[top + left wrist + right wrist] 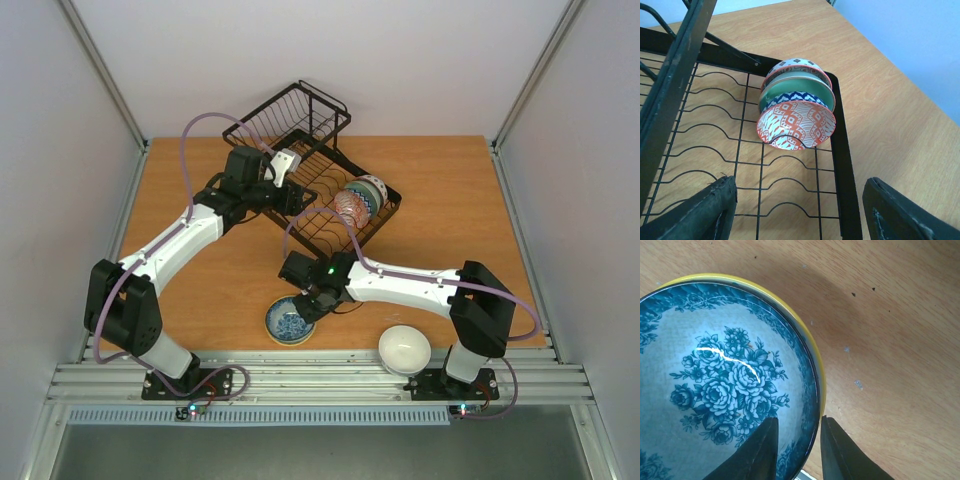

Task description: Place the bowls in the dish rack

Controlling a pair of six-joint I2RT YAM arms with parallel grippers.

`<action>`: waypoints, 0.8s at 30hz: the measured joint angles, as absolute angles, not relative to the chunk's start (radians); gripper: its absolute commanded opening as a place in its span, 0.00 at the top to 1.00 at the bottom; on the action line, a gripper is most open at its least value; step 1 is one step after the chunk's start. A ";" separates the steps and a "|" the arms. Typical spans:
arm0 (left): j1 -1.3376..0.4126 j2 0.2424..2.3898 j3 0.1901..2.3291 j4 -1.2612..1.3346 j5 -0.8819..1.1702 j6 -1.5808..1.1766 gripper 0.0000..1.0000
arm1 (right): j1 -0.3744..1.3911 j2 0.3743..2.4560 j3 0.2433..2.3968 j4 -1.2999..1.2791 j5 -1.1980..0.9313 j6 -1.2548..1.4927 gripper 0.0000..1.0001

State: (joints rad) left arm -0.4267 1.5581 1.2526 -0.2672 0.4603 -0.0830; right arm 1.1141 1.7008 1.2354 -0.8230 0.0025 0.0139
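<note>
**Arms working over rack and bench**

Left gripper (800, 185) is hovering over the dish rack (842, 165), spread wide and carrying nothing. The pink-red bowl (797, 122) and pale green bowl (800, 90) are standing on edge in its dividers. Right gripper (799, 425) is closing on the rim of the blue-and-white bowl (725, 385) on the bench (220, 290), one finger inside, one outside. The white bowl (404, 348) is sitting near the front edge.
</note>
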 measured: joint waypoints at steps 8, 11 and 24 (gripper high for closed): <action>-0.427 1.558 1.253 -0.265 0.461 -0.084 0.30 | 1.124 1.701 1.235 -0.834 0.015 0.027 0.82; -0.427 1.558 1.253 -0.265 0.461 -0.087 0.30 | 1.124 1.701 1.235 -0.839 0.019 0.027 0.91; -0.427 1.558 1.253 -0.264 0.466 -0.097 0.30 | 1.130 1.675 1.244 -0.838 0.059 0.037 0.99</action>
State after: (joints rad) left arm -0.4267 1.5581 1.2526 -0.2642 0.4660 -0.0975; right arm 1.1301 1.6752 1.2438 -0.8383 0.0586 0.0368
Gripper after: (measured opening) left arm 0.701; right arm 0.022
